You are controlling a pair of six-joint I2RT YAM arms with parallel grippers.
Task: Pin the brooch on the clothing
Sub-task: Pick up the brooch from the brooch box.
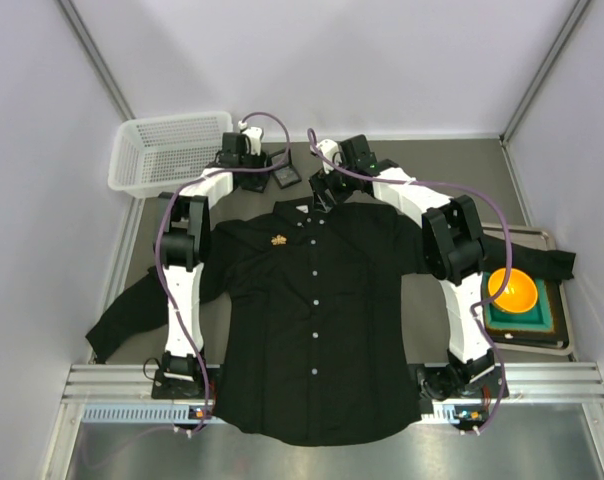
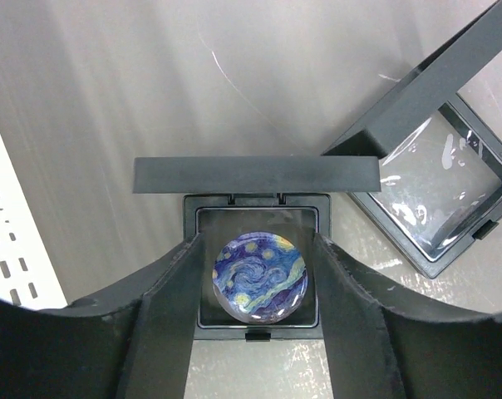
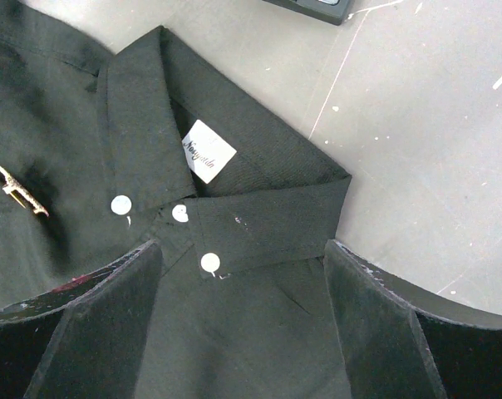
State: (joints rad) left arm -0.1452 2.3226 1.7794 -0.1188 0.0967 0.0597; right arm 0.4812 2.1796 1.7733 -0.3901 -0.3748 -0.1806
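Hovering open left gripper astride boxed brooch, open right gripper over shirt; gripping nothing, pinning not yet done.

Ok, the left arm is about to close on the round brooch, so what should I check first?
1. Box lid raised: ok.
2. Round brooch centred under left gripper: ok.
3. Left gripper open: ok.
4. Fingers low enough to grip: cannot tell.
5. Shirt spread flat: ok.
6. Right gripper open and empty above the collar: ok.
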